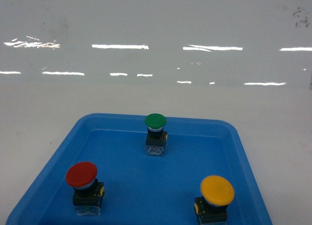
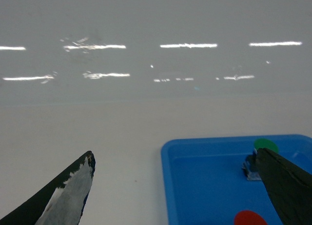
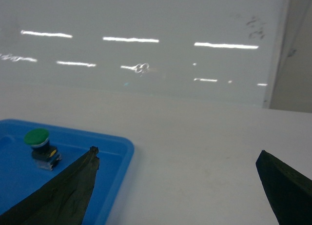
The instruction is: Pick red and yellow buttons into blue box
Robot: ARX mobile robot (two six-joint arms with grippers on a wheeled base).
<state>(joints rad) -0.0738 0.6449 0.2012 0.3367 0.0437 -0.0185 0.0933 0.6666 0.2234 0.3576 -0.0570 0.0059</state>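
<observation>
Your head view shows the shallow blue tray [image 1: 141, 186] filling the lower half of the frame on the white table [image 1: 39, 108]. The red button [image 1: 81, 175] stands upright at lower left of the tray, the yellow button [image 1: 217, 191] at lower right, the green button [image 1: 155, 121] near the tray's far edge at centre; all three are well apart. The blue box appears in none of your views. Left gripper [image 2: 180, 186]: fingers spread wide, holding nothing, above the tray's left corner. Right gripper [image 3: 180, 186]: fingers also spread wide, empty, over bare table beside the tray's right rim.
</observation>
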